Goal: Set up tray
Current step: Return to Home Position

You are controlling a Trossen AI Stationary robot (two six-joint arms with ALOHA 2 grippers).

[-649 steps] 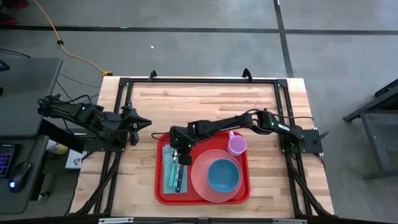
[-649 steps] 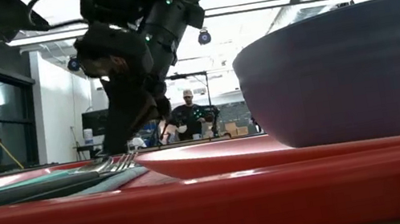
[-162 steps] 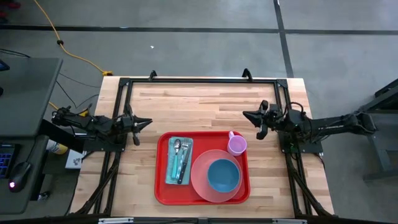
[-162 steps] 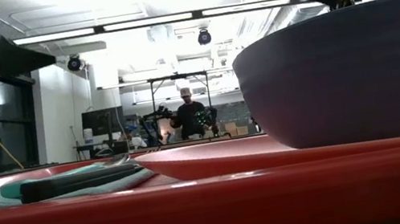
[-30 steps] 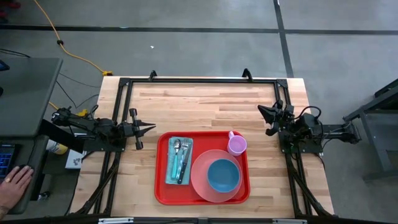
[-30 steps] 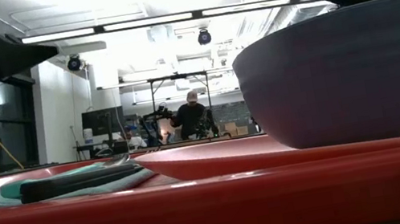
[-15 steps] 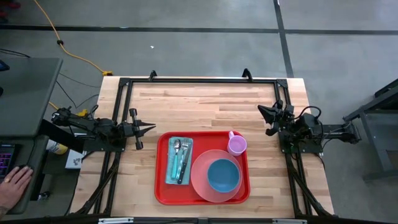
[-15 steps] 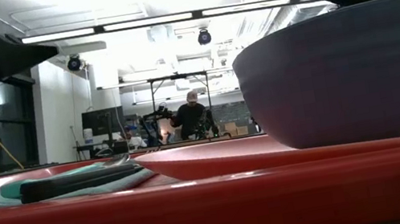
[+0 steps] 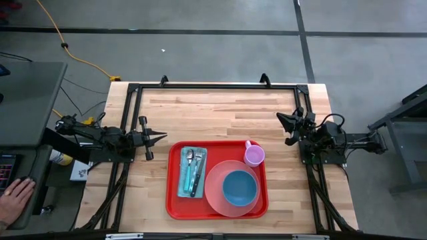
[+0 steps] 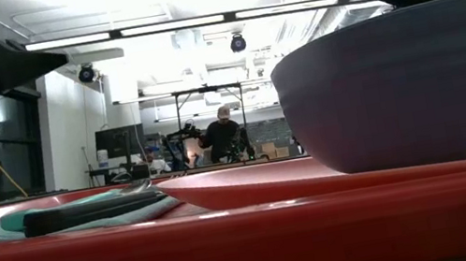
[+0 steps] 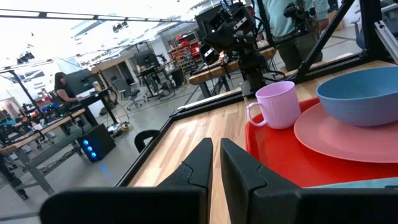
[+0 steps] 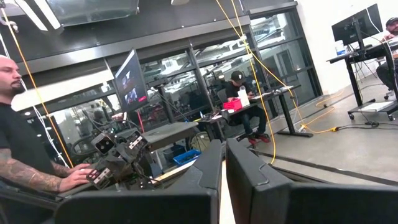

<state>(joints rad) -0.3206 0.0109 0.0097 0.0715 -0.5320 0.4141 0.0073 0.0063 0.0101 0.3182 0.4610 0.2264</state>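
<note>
Since the earliest high view, where the right arm stretched across to the napkin [image 9: 181, 185], that arm has drawn back and folded up at the right edge of the table [image 9: 220, 110]. Against the frame of half a second ago, nothing on the table has shifted.

The right gripper [image 9: 280, 119] sits at the right of the high view, level with the upper edge of the tray [image 9: 220, 152] and well apart from it. The left gripper [image 9: 160, 137] is at the left of the frame, pointing toward the tray's upper left corner and just clear of it. Each wrist view shows that arm's own fingers [image 11: 199, 165] [image 12: 249, 177] drawn together with only a thin slit between them, grasping nothing.

The red tray lies in the lower middle of the high view, flat on the wooden top. The napkin lies along its left side with the cutlery [image 9: 192, 172] laid lengthwise on it. A pink plate [image 9: 215, 193] fills the lower right part of the tray, and a blue bowl [image 9: 239, 188] stands on the plate. A lilac mug [image 9: 254, 156] stands upright in the tray's upper right corner, just beside the plate.

At the lower left corner of the high view, a person's hand [image 9: 13, 199] rests at a desk beside the table.
</note>
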